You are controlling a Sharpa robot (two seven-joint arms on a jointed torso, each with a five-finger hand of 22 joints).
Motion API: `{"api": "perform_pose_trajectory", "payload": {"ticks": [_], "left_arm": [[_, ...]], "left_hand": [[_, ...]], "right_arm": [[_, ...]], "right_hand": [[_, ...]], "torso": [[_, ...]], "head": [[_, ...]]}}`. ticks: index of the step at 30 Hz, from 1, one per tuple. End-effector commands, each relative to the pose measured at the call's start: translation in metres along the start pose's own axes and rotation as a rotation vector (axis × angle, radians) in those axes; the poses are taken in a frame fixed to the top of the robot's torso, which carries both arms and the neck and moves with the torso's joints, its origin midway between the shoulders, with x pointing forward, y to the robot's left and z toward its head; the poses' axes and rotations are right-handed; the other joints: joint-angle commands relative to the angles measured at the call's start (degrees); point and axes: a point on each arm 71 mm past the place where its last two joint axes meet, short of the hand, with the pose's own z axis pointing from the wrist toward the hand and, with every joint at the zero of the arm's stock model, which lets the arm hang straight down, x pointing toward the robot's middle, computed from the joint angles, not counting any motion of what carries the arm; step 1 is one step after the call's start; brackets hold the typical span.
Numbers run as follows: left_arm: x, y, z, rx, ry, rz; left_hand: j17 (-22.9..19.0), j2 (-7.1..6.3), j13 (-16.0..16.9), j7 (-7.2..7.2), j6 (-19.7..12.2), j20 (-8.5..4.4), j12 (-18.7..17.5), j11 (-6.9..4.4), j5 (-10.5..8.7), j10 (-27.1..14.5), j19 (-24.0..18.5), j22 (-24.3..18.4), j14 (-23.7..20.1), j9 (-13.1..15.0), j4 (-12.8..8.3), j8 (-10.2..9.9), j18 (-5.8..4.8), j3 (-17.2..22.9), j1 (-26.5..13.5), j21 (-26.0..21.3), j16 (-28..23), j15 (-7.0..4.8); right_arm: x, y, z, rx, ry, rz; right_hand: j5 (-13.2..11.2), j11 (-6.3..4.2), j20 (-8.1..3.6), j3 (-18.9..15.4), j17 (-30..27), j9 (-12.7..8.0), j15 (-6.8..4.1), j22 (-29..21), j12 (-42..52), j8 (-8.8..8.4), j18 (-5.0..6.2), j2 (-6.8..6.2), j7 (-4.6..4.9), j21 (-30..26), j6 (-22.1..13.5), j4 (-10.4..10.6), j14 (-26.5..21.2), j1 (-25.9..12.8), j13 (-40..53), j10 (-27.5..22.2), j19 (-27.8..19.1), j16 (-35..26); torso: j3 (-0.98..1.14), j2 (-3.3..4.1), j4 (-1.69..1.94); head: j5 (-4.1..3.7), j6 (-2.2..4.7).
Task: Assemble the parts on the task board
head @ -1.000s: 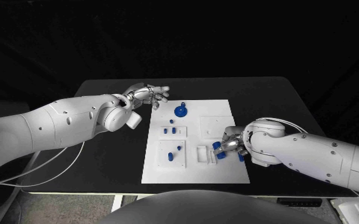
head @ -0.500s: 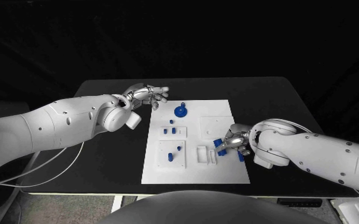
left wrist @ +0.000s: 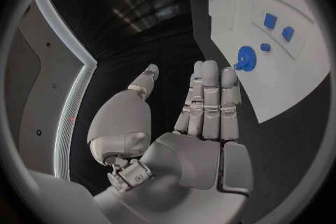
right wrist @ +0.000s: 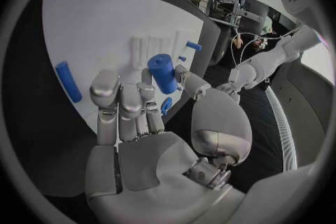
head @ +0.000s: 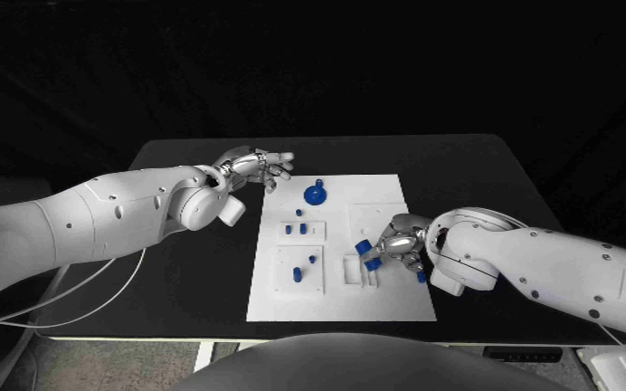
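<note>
Head view: at four o'clock on the task board (head: 392,194), the right hand (head: 395,248) pinches a blue cylinder part (head: 364,248) above the white slotted holder (head: 355,269). Judged step: carrying it to insertion; next needs alignment. At ten o'clock, the left hand (head: 257,166) hovers spread, empty.

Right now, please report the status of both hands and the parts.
Right hand pinches a blue cylinder part above the task board. Left hand open, hovering beside the board's far left corner. Nothing blocks the board.
</note>
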Motion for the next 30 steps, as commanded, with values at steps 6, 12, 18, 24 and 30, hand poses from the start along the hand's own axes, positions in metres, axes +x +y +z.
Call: {"api": "perform_pose_trajectory", "payload": {"ticks": [6,12,18,24,30], "left_arm": [[0.002,-0.001,0.0,0.006,0.017,-0.006],[0.003,-0.001,0.0,0.005,0.02,-0.006],[0.002,-0.001,-0.001,0.003,0.02,-0.005],[0.002,-0.001,-0.001,0.003,0.02,-0.005],[0.001,0.0,-0.002,0.002,0.017,-0.005]], "left_hand": [[0.1,0.62,0.1,0.06,-0.3,-0.82,0.3,-0.04,-0.19,-0.4,-0.1,0.1,-0.5,0.0,-0.5,0.3,3.54,0.0,-0.1,-0.3,-0.3,-0.06],[0.1,0.69,0.1,0.06,-0.3,-0.83,0.3,-0.04,-0.19,-0.4,-0.1,0.1,-0.4,0.0,-0.6,0.3,3.54,-0.1,0.0,-0.3,-0.3,-0.06],[0.1,0.73,0.1,0.06,-0.3,-0.83,0.3,-0.04,-0.19,-0.5,-0.1,0.1,-0.4,0.0,-0.6,0.3,3.54,-0.1,0.0,-0.3,-0.3,-0.06],[0.1,0.8,0.1,0.06,-0.3,-0.83,0.3,-0.04,-0.19,-0.5,0.0,0.1,-0.4,0.0,-0.7,0.3,3.54,-0.1,0.0,-0.3,-0.3,-0.06],[0.1,0.89,0.1,0.06,-0.3,-0.84,0.3,-0.05,-0.19,-0.5,0.0,0.2,-0.4,0.0,-0.8,0.3,3.55,-0.2,0.1,-0.3,-0.3,-0.06]], "right_arm": [[0.011,0.013,0.006,-0.01,0.085,-0.008],[0.014,0.017,0.01,-0.007,0.094,-0.024],[0.013,0.016,0.013,0.0,0.031,-0.109],[0.012,0.018,0.016,-0.012,-0.032,-0.209],[0.012,0.016,0.016,-0.019,-0.033,-0.226]], "right_hand": [[-0.2,-0.11,-0.24,-0.5,0.1,-0.1,-0.18,0.2,-0.5,-0.38,8.0,-0.64,0.05,0.0,0.4,0.6,0.3,-0.5,0.1,0.3,0.2,-0.4],[-0.2,-0.07,-0.27,-0.7,0.2,-0.2,-0.14,0.1,-0.7,-0.55,8.0,-1.34,0.09,0.0,0.3,1.1,0.2,-0.8,0.3,0.3,0.1,-0.6],[-0.2,-0.04,-0.28,-0.7,0.3,-0.2,-0.12,0.1,-0.8,-0.62,8.0,-1.17,0.12,0.0,0.2,1.3,0.2,-1.0,0.4,0.2,0.0,-0.7],[-0.2,-0.04,-0.29,-0.8,0.3,-0.2,-0.11,0.1,-0.9,-0.65,8.0,-1.21,0.12,0.0,0.2,1.5,0.1,-1.1,0.4,0.2,0.0,-0.8],[-0.3,-0.06,-0.35,-0.6,0.4,-0.1,-0.13,0.1,-1.0,-0.68,8.0,-1.54,0.1,0.0,0.3,1.7,0.1,-0.8,0.6,0.2,0.0,-1.0]], "torso": [[0.0,0.03,0.02],[0.03,0.09,0.06],[0.02,0.11,0.05],[0.03,0.1,-0.01],[0.06,0.12,0.01]], "head": [[0.04,-0.02],[0.05,-0.01],[0.08,-0.13],[0.11,-0.17],[0.11,-0.2]]}}
